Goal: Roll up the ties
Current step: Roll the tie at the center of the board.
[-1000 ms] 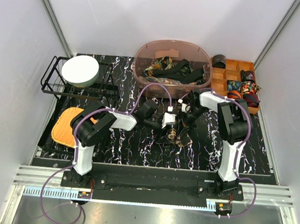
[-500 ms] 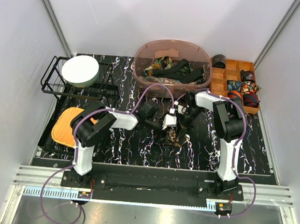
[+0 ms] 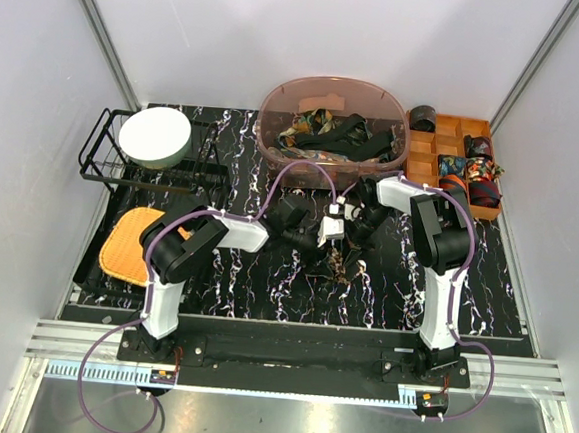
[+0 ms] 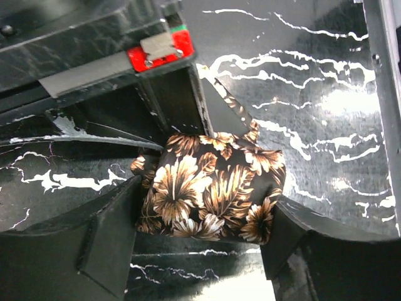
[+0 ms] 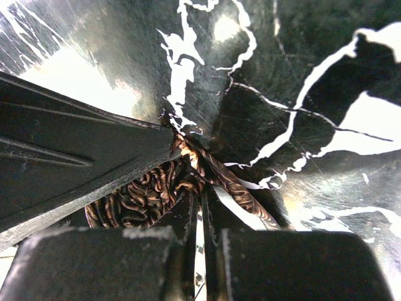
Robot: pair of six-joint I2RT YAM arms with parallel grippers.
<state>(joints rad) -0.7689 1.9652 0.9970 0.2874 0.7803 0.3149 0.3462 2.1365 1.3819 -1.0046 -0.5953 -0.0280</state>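
The left gripper [image 4: 208, 216] clamps a rolled brown floral tie [image 4: 207, 188] between both fingers, on the black marble table [image 3: 265, 275] just in front of the plastic tub [image 3: 266, 134]. The right gripper [image 5: 202, 216], its fingers nearly together, meets the tie's loose tail; I cannot tell whether it is pinching it.

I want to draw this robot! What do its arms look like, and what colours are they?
There are two chunky arms, the left arm and the right arm. Each is made of white tubes joined by round black joints. A purple cable loops along each one. The pincer fingers are black and flat.
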